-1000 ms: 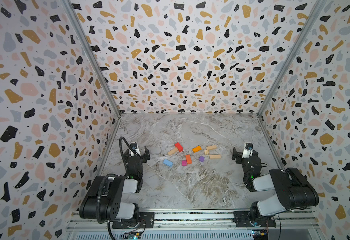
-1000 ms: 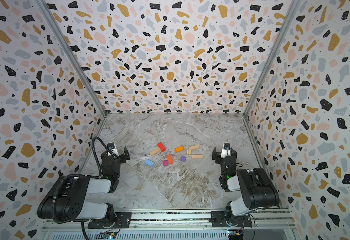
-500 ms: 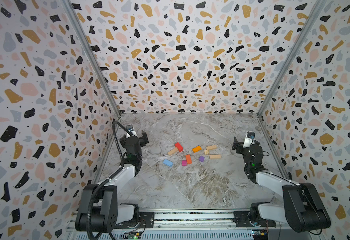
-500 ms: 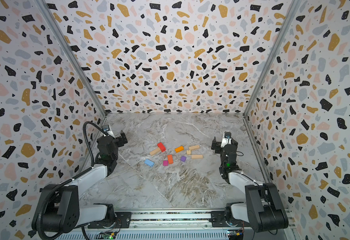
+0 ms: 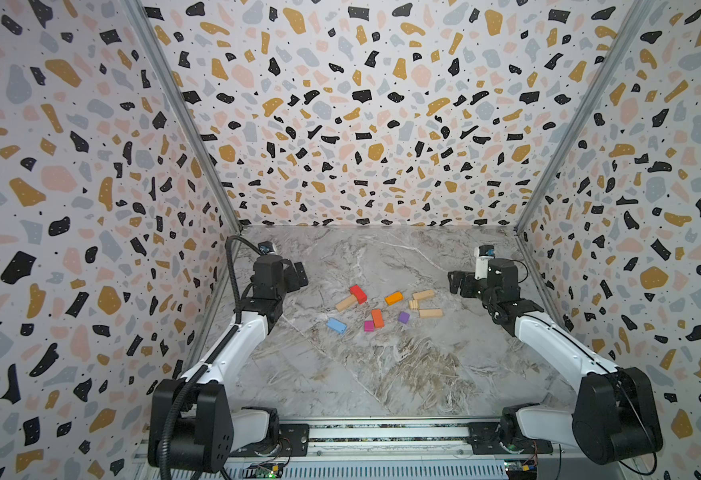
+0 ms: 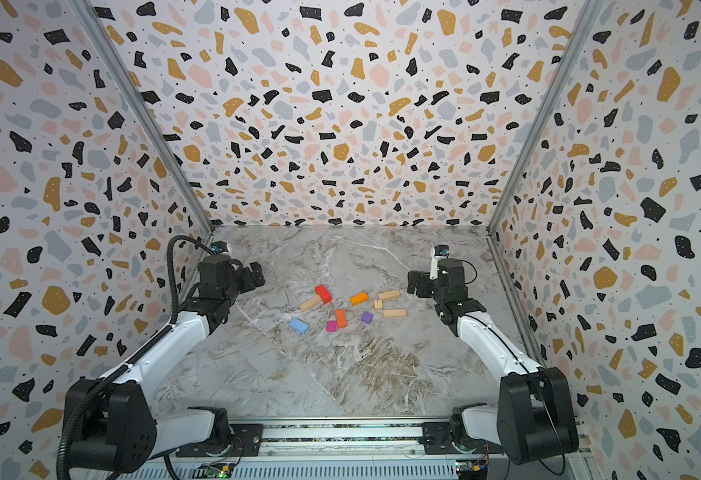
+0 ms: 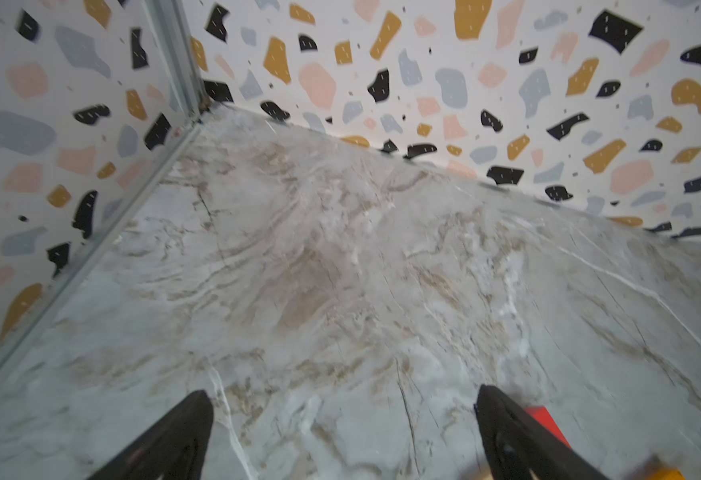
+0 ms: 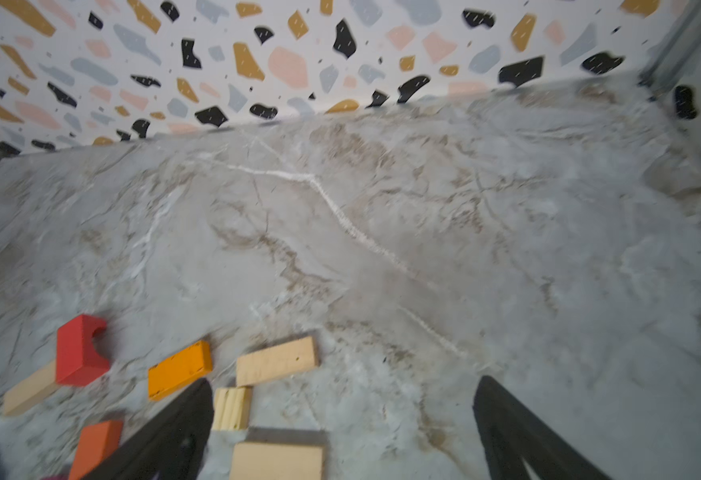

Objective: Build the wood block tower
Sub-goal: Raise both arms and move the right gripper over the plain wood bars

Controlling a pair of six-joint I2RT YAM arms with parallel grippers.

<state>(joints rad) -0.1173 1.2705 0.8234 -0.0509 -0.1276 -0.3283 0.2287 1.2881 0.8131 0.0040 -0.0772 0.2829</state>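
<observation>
Presently the wood blocks (image 6: 341, 318) lie loose and unstacked near the middle of the grey marbled worktop (image 5: 382, 374). A red notched block (image 5: 357, 293) touches the end of a long tan wooden bar (image 5: 345, 303). To their right sit a yellow-orange brick (image 5: 394, 298), a second tan bar (image 5: 423, 295), a small tan cube (image 5: 414, 305) and a third tan bar (image 5: 430, 313). Toward the front lie a light blue brick (image 5: 336, 325), a magenta cube (image 5: 368, 326) just beside a red-orange brick (image 5: 377, 318), and a purple cube (image 5: 403, 318).

The left claw (image 5: 300, 275) hangs left of the scatter, apart from it. It is released, and its wrist view shows only bare worktop between the black fingers (image 7: 506, 432). The right claw (image 5: 458, 284) hangs near the tan bars on their right. It is likewise spread wide and empty, and in its wrist view one finger (image 8: 174, 432) overlaps the blocks without gripping any.
</observation>
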